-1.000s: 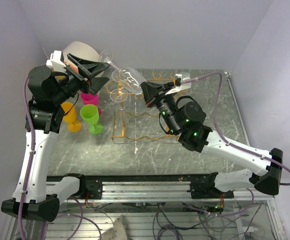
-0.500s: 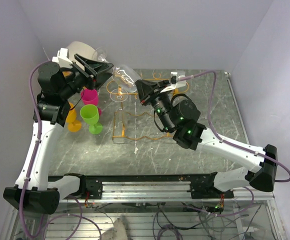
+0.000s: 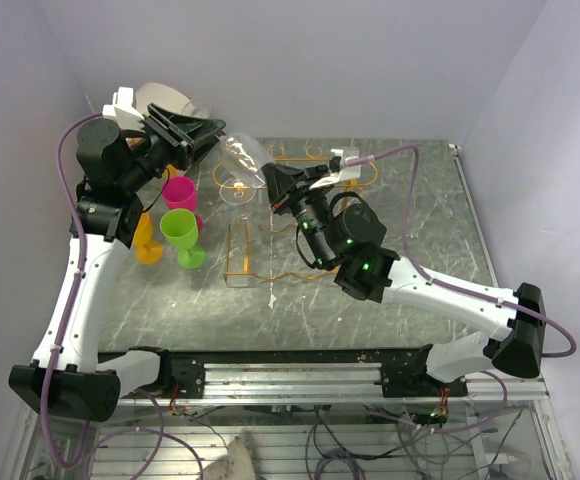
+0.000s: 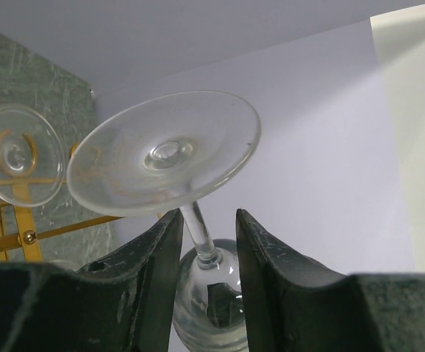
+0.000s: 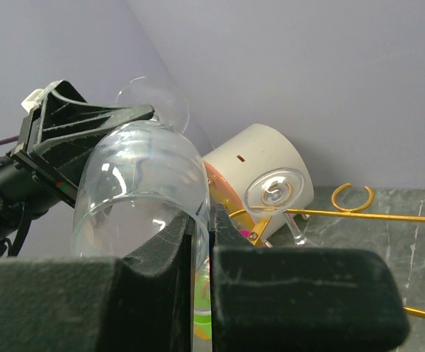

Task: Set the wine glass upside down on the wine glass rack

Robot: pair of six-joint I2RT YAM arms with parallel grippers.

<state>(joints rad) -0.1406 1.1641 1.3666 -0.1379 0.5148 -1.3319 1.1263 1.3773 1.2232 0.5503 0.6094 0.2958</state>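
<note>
- Right hand is clamping the bowl rim of the wine glass just ahead of it
- Left hand is straddling the stem, held apart, with the foot beyond its tips
- Left should be closing squarely before right releases; the wine glass rack is standing below both

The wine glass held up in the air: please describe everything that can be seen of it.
The wine glass is clear, looks like glass, and is empty. It has a round flat foot, a thin stem and a rounded bowl. It lies tilted in the air, with its foot toward the left pincer and its mouth toward the right pincer, which is shut on the bowl's wall. The left pincer's fingers stand on either side of the stem with a gap showing.
</note>
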